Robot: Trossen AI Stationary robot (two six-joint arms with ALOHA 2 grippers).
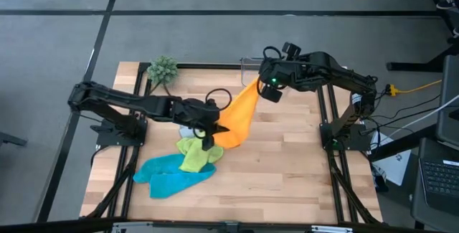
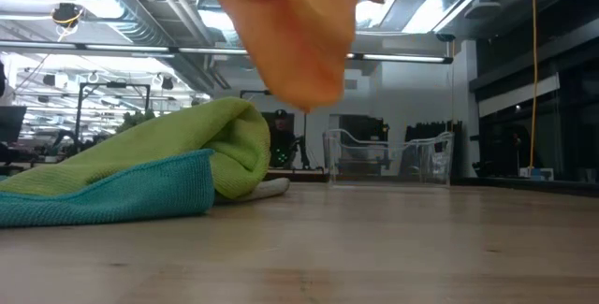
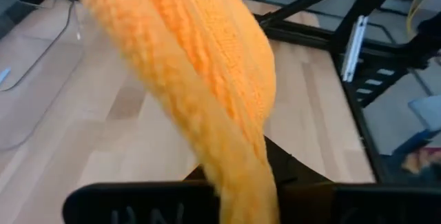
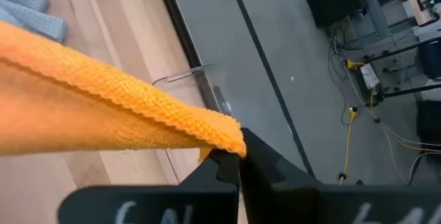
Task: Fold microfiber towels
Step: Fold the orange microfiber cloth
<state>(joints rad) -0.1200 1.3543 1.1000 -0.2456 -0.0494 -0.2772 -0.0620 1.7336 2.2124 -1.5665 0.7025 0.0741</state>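
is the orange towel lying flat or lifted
Lifted: the orange towel hangs stretched between the right end effector and left end effector, off the table.

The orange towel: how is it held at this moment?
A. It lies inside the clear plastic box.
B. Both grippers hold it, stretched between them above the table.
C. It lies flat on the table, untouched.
B: the right gripper and the left gripper each pinch one end of the orange towel.

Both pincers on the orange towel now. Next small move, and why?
Probably open the left pincer to let the orange microfiber towel hang from the right pincer alone. The right pincer pinches one corner up high, the left pincer is shut on its lower edge, and the cloth hangs bunched between them above the lime green towel and the turquoise blue towel.
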